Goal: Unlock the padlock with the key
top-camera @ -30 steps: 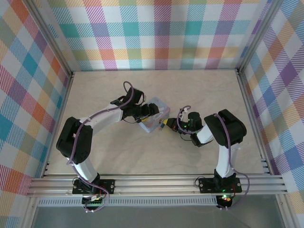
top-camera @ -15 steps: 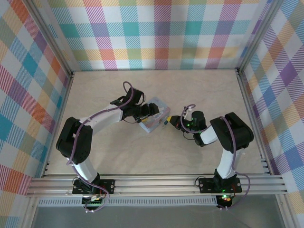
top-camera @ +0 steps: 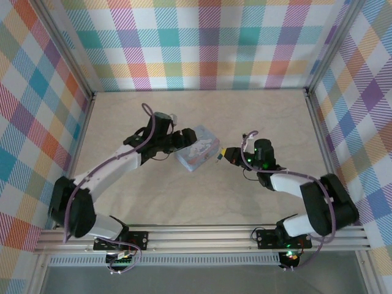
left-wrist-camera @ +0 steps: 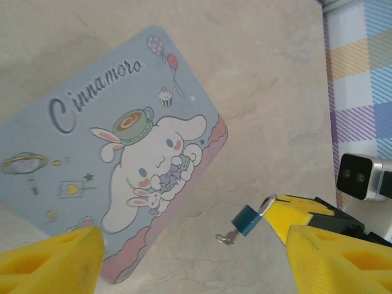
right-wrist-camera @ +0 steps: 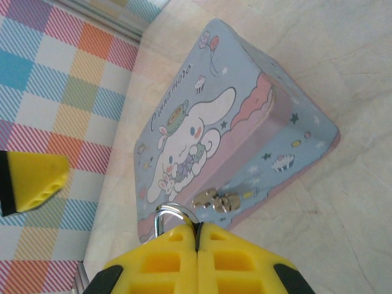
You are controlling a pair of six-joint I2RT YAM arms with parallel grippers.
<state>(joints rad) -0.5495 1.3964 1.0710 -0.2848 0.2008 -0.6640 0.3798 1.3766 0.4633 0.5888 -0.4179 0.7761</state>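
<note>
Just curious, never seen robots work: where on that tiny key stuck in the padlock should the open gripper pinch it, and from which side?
Probably the key's round head, the only part poking out of the padlock. Come from the end opposite the right gripper, which pinches the shackle.

1. A light-blue tin [top-camera: 200, 153] lies mid-table [top-camera: 257, 116], set at an angle.
2. The left gripper [top-camera: 184, 142] sits over the tin's left end.
3. The right gripper [top-camera: 225, 154] points at the tin's right edge, its yellow tips together. The padlock [top-camera: 218, 156] is a mere speck there.
</note>
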